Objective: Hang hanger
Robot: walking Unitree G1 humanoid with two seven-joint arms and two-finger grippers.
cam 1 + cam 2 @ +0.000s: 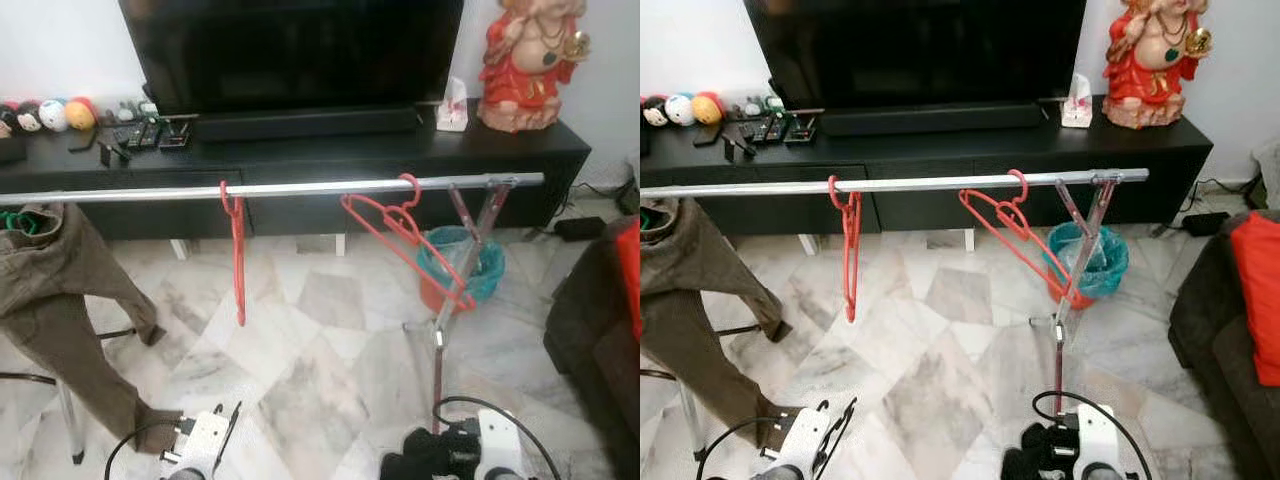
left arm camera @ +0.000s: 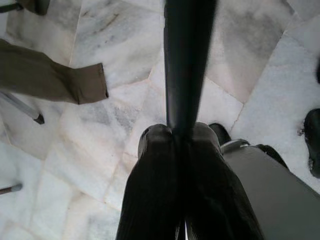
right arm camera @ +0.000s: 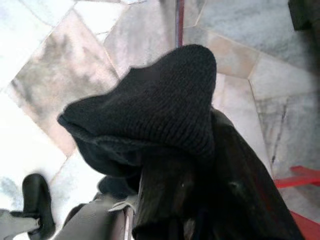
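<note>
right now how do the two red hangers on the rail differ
The left red hanger hangs straight down, seen edge-on as a thin line; the right red hanger is skewed, its triangle spread out toward the rack's crossed legs. Both are red and hooked over the silver rail.

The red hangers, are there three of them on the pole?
No, just two red hangers: one hangs straight down from the pole, and the other hangs tilted.

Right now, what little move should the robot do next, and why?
Probably raise the right end effector, which sits low near the floor clutching black knit cloth, up toward the tilted red hanger already hooked on the rail.
</note>
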